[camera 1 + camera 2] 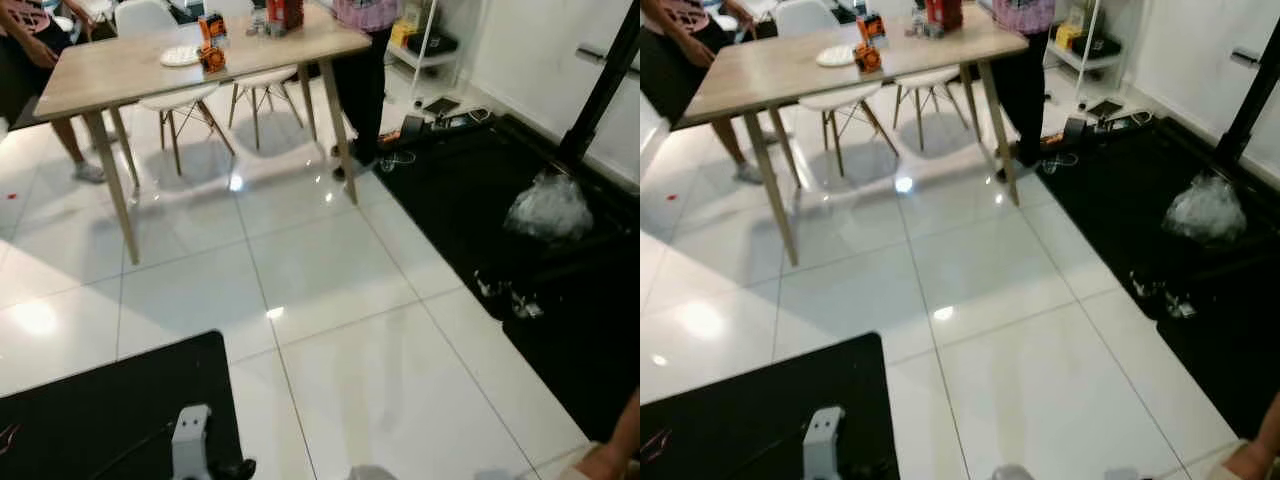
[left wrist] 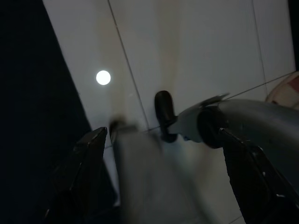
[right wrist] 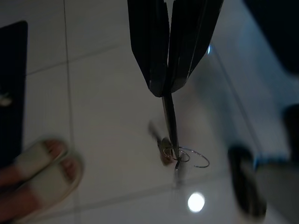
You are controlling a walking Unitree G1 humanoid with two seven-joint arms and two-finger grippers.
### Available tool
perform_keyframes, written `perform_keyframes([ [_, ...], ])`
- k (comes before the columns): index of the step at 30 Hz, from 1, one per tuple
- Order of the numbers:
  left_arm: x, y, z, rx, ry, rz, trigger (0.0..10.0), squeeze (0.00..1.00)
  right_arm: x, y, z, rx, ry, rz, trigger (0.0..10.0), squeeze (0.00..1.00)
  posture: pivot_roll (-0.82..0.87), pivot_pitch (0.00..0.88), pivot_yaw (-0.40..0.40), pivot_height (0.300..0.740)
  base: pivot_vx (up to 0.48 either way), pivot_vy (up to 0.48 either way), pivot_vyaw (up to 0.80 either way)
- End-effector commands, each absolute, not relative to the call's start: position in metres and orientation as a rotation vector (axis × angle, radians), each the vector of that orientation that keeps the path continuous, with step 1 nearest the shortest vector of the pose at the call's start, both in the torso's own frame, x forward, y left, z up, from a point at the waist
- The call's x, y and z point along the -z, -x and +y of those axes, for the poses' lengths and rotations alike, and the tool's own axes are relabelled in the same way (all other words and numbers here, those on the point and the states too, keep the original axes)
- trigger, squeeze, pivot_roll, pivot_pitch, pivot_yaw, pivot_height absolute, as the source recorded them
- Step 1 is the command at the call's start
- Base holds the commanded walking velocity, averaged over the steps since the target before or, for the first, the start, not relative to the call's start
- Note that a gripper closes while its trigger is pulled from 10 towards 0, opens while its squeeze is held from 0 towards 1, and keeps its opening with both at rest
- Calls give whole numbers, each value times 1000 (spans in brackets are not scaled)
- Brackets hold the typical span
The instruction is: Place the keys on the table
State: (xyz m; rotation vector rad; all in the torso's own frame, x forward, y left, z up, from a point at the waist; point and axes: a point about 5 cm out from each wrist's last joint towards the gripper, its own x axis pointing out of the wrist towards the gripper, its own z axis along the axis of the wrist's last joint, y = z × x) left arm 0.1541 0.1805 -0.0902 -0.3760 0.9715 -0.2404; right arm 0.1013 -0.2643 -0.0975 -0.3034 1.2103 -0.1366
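Note:
My right gripper is shut on a key, and the rest of the keys dangle from it on a thin wire ring above the white floor tiles. The light wooden table stands several tiles ahead at the upper left, with a white plate and orange packets on it. My left gripper hangs open over the floor, nothing between its fingers. The left arm's grey wrist shows at the bottom edge of the head views.
White chairs and people stand around the table. A black mat lies at my lower left. A bigger black mat with a plastic bag lies right. A sandalled foot is close by.

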Motion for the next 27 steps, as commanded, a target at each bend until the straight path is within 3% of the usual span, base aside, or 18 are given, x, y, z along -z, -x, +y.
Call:
perform_keyframes([
  [1, 93, -146, 184, 230, 371, 1000, 10000, 0, 103, -91, -255, 125, 278, 1244, 10000, 0, -215, 82, 123, 740, 480, 0, -800],
  [27, 93, -148, 181, 247, 366, 1004, 10000, 0, 99, -93, -265, 165, 264, 1199, 10000, 0, -227, 78, 126, 740, 480, 0, -31],
])
